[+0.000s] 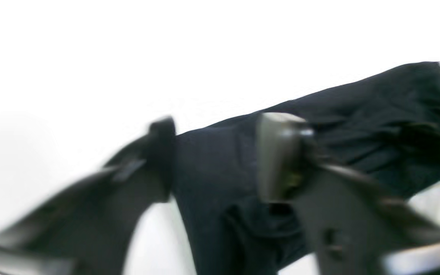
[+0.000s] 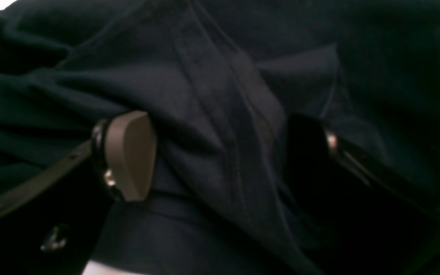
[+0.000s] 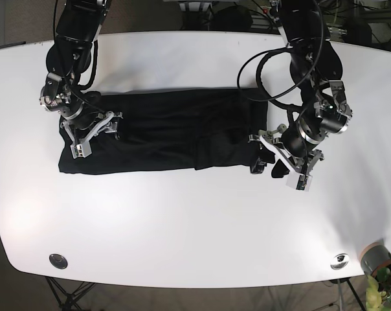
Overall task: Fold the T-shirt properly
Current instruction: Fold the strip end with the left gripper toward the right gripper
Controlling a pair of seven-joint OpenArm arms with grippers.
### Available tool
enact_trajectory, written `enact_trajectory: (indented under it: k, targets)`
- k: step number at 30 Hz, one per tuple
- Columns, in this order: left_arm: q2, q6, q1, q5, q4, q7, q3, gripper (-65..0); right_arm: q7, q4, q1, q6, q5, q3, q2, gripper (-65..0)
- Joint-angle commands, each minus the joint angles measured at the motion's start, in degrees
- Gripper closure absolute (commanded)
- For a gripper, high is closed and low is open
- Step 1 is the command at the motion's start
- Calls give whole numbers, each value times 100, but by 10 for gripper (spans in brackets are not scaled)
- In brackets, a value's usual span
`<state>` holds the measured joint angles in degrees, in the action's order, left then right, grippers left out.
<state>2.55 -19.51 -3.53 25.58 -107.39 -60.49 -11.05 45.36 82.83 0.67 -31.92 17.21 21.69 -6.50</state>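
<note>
In the left wrist view, the left gripper (image 1: 216,160) has its two fingers wide apart. The dark shirt (image 1: 357,126) lies between and behind them on the white table (image 1: 128,49). The picture is blurry, so I cannot tell if a finger touches the cloth.

In the right wrist view, the right gripper (image 2: 220,152) is also spread open. A bunched ridge of shirt (image 2: 212,95) sits in the gap between the fingers, but they are not squeezing it.

In the base view, the shirt (image 3: 169,133) lies in the middle of the table (image 3: 195,227) as a long flat band. The sides look already folded in, I think. The right gripper (image 3: 92,133) is over one end and the left gripper (image 3: 273,155) is at the other end. I think the long band is not yet folded end to end, so a good part of the job is left
</note>
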Motion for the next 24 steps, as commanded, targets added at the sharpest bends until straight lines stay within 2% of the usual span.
enact_trajectory:
  k: [1,5,9,13,19,24]
  targets:
    - [93,-40,-56,110,80,75,89,-179,92,47,52,-3,15,-2,-31,-509]
    - [198,-5,41,-92,476,75,133,-121,92,47,61,-3,15,-2,-31,-509]
    - [172,-40,41,-356,889,75,151,-115,92,56,70,-3,15,-2,-31,-509]
    - [154,-49,67,-356,977,75,230,-115,92,56,70,-3,15,-2,-31,-509]
    - [172,-111,67,-347,810,75,1338,-115,92,65,52,-3,15,-2,-31,-509]
    - [172,-735,32,-391,801,75,2226,-115,92,65,61,-3,15,-2,-31,-509]
